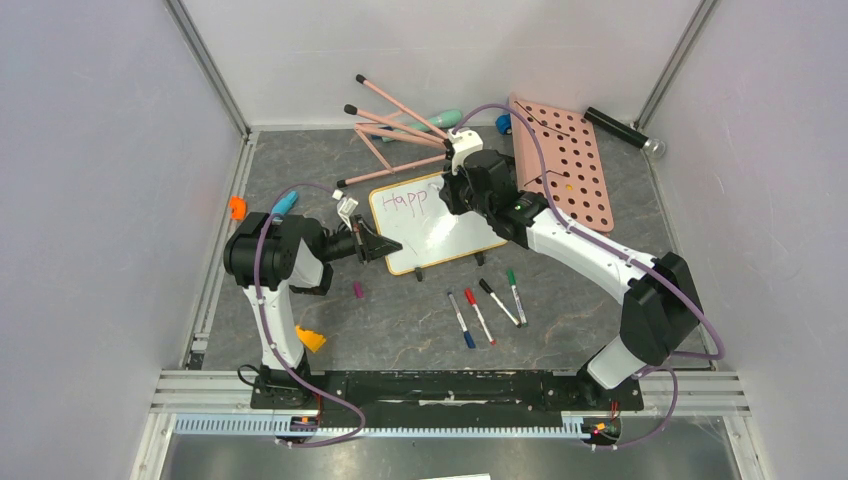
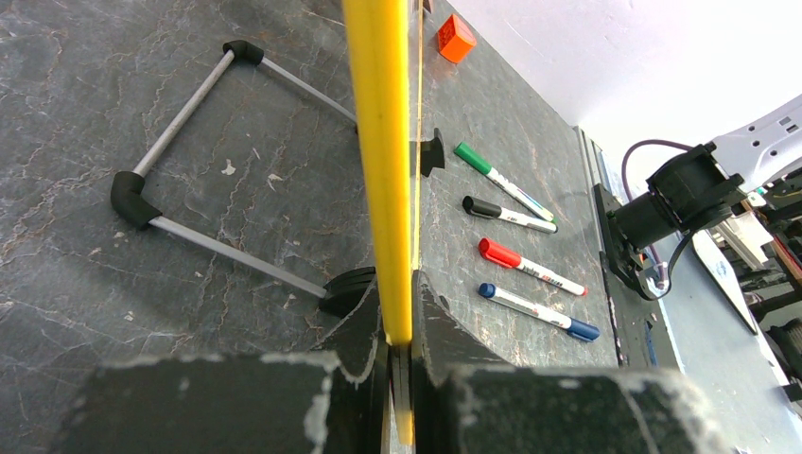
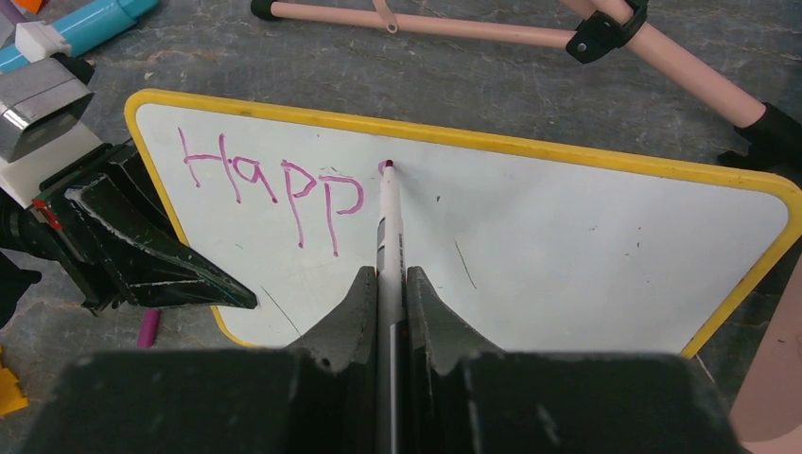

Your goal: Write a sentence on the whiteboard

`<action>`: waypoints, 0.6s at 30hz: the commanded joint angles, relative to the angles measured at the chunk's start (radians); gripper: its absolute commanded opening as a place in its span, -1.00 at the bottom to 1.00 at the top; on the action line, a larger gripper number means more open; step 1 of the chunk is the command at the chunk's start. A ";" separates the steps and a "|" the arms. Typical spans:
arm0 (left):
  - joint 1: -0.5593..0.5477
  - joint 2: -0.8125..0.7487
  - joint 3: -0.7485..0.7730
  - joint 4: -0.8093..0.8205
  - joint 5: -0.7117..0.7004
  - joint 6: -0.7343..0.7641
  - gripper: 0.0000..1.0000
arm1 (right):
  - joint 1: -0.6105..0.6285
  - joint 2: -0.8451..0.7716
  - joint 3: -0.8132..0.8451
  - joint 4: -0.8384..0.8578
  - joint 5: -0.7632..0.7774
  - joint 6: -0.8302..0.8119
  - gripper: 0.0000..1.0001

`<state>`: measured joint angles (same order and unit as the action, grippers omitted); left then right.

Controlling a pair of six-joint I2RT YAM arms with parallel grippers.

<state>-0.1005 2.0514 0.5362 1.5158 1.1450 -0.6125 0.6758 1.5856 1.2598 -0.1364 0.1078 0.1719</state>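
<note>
The board [image 1: 440, 235] lies mid-bench between the two arms. The left fingers [image 2: 364, 326] are clenched on the rim at its near-left corner, and the right fingers [image 3: 355, 303] are grasping a purple marker [image 3: 390, 227] upright between them. The marker's tip touches the white surface just right of the sentence [image 3: 274, 180], which so far reads "Happ". The step in hand looks to be starting the next letter, probably a "y". To do it well, pressure should stay light and even so the tip neither skips nor drags the board against the left hold. The stroke should begin level with the tops of the small letters, with a gap like those between them. The first letters slope a little, so the right arm ought to follow that line and not the rim. There is plenty of bare board to the right, but letters should stay this small so the word fits. The left clamp should not shift while the tip is down.
</note>
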 commanded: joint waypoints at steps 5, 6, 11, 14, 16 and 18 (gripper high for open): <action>-0.003 0.027 -0.016 0.041 -0.033 0.183 -0.84 | -0.006 0.006 0.036 0.027 -0.035 -0.017 -1.00; -0.002 0.027 -0.017 0.041 -0.033 0.183 -0.84 | -0.007 0.007 0.038 0.022 -0.029 -0.017 -1.00; -0.002 0.026 -0.016 0.041 -0.032 0.183 -0.84 | -0.007 0.000 0.031 0.007 0.044 0.004 -1.00; -0.002 0.026 -0.016 0.041 -0.033 0.183 -0.84 | -0.007 0.003 0.034 0.007 -0.007 -0.018 -1.00; -0.002 0.027 -0.016 0.041 -0.034 0.183 -0.84 | -0.007 0.007 0.038 -0.001 -0.007 -0.019 -1.00; -0.003 0.027 -0.016 0.041 -0.034 0.183 -0.84 | -0.007 0.005 0.035 0.000 0.007 -0.017 -1.00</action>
<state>-0.1005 2.0514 0.5362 1.5158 1.1446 -0.6125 0.6739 1.5860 1.2598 -0.1406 0.1043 0.1669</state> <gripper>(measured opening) 0.094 0.111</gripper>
